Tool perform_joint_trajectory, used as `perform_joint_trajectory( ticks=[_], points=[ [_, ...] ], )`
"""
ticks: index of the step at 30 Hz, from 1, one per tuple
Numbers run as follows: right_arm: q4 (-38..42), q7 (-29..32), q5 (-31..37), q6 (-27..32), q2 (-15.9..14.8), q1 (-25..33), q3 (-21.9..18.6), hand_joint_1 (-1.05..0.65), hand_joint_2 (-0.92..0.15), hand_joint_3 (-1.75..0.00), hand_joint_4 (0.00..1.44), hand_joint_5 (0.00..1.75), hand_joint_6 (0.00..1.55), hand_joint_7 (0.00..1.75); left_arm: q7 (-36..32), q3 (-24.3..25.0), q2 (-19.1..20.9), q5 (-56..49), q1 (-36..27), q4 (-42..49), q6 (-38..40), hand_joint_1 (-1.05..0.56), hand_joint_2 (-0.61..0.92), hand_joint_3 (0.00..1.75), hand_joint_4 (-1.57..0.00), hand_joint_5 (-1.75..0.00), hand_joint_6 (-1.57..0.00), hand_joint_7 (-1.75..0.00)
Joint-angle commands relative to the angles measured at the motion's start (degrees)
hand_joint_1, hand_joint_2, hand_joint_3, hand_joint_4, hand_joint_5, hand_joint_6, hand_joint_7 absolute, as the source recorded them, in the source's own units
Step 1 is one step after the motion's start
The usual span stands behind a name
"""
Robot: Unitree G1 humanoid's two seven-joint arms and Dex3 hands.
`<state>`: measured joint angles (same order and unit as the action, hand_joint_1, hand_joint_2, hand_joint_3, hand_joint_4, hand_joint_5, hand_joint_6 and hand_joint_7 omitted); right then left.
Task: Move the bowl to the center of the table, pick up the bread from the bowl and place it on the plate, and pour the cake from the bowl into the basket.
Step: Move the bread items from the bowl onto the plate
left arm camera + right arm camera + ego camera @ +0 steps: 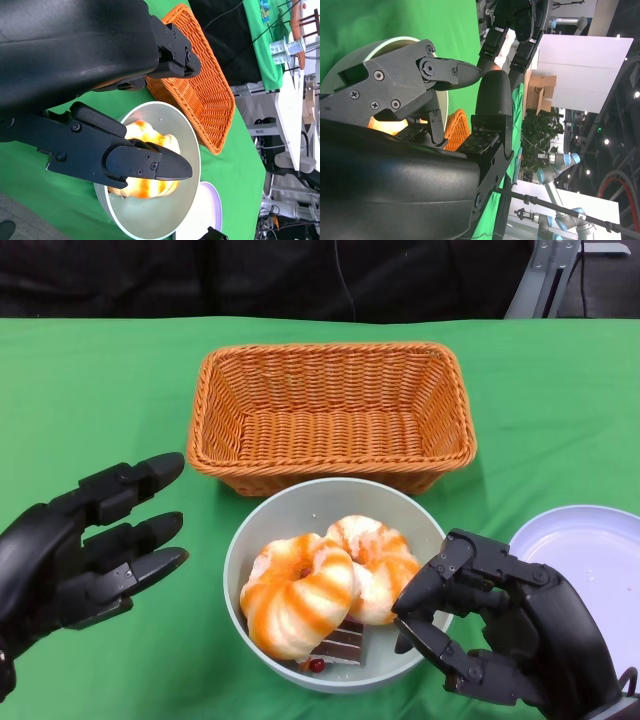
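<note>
A pale grey-green bowl (pixel 250 540) stands mid-table, just in front of the basket. In it lie two orange-and-white striped bread rings (pixel 300 595) (pixel 380 555) and a small chocolate cake slice (pixel 340 643) at the near rim. My right hand (pixel 500 625) is at the bowl's right rim with fingers curled and tips nearly touching, and I see nothing between them. My left hand (pixel 90 550) hovers left of the bowl with its fingers spread, apart from it. The left wrist view shows the bowl (pixel 185 145) and bread (pixel 150 145) past the left hand (pixel 125 155). The right wrist view shows the right hand (pixel 445 100) against the bowl's rim (pixel 395 44).
An empty orange wicker basket (pixel 330 352) sits behind the bowl, nearly touching it. A white plate (pixel 590 560) lies on the green cloth at the right edge, beside my right hand. A black backdrop runs along the table's far side.
</note>
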<state>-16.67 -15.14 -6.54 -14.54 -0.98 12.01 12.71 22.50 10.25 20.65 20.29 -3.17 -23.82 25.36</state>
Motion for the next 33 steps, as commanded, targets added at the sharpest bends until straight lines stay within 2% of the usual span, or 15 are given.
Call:
perform_joint_trajectory(
  ticks=[1, 10, 19, 22, 23, 24, 25, 26, 28, 31, 33],
  points=[
    [0.74, -0.23, -0.72, -1.15, -0.16, 0.14, -0.22, -0.24, -0.71, -0.58, 0.74, 1.42, 0.68, 1.21, -3.18, 2.27, -5.02, 0.79, 0.44, 2.44, -5.98, -0.50, 0.92, 0.11, -0.45, -0.16, -0.41, -0.09],
    [0.61, -0.18, -0.56, -0.89, -0.16, 0.17, -0.25, -0.25, -0.70, -0.60, 0.73, 1.42, 0.67, 1.22, -4.55, 2.42, -8.77, 0.20, 1.02, 5.00, -13.17, -0.50, 0.92, 0.12, -0.55, -0.18, -0.51, -0.09],
    [1.10, -0.48, -0.92, -1.30, -0.29, 0.10, -0.56, -0.26, -0.70, -0.60, 0.74, 1.42, 0.67, 1.22, -5.43, 3.00, -14.01, 1.55, 2.42, 10.28, -22.92, -0.32, 0.92, 0.11, -0.80, -0.29, -0.75, -0.15],
    [1.21, -0.44, -0.90, -1.44, -0.29, 0.14, -0.69, -0.25, -0.70, -0.60, 0.74, 1.43, 0.68, 1.22, -5.17, 3.04, -15.65, 2.12, 3.12, 12.59, -25.61, -0.24, 0.92, 0.18, -0.78, -0.69, -0.92, -0.18],
    [1.32, -0.46, -0.87, -1.59, -0.32, 0.12, -0.74, -0.25, -0.70, -0.60, 0.74, 1.43, 0.68, 1.22, -4.94, 3.08, -16.09, 2.43, 3.41, 13.52, -26.35, -0.22, 0.92, 0.22, -0.77, -0.88, -0.98, -0.25],
    [1.36, -0.66, -1.13, -1.53, -0.44, 0.14, -0.84, -0.25, -0.70, -0.59, 0.74, 1.43, 0.68, 1.23, -4.65, 2.95, -16.54, 2.13, 3.88, 15.12, -27.96, -0.21, 0.92, 0.24, -0.76, -0.99, -1.02, -0.29],
    [1.34, -0.78, -1.27, -1.44, -0.55, 0.18, -0.90, -0.24, -0.71, -0.59, 0.74, 1.43, 0.67, 1.23, -4.49, 2.80, -16.84, 1.75, 4.32, 16.64, -29.43, -0.20, 0.92, 0.28, -0.74, -1.16, -0.99, -0.49],
    [1.30, -0.89, -1.41, -1.30, -0.64, 0.21, -0.97, -0.24, -0.71, -0.59, 0.74, 1.44, 0.67, 1.23, -4.57, 2.59, -16.98, 1.29, 4.60, 17.68, -30.49, -0.20, 0.92, 0.29, -0.73, -1.25, -0.95, -0.63],
    [1.12, -0.83, -1.40, -0.95, -0.71, 0.39, -1.08, -0.24, -0.71, -0.59, 0.73, 1.44, 0.67, 1.23, -4.92, 2.15, -17.19, 0.02, 5.21, 20.17, -32.84, -0.16, 0.92, 0.34, -0.71, -1.36, -0.88, -0.84],
    [1.02, -0.82, -1.35, -0.82, -0.85, 0.63, -1.20, -0.25, -0.71, -0.59, 0.74, 1.44, 0.67, 1.23, -4.29, 1.89, -17.51, -0.28, 6.22, 24.20, -35.78, -0.11, 0.92, 0.43, -0.68, -1.47, -0.81, -1.04],
    [0.96, -0.87, -1.44, -0.66, -0.98, 0.72, -1.29, -0.24, -0.71, -0.59, 0.73, 1.43, 0.67, 1.23, -3.84, 1.81, -17.58, -0.28, 6.74, 26.58, -37.68, -0.12, 0.92, 0.44, -0.67, -1.49, -0.79, -1.08]
  ],
)
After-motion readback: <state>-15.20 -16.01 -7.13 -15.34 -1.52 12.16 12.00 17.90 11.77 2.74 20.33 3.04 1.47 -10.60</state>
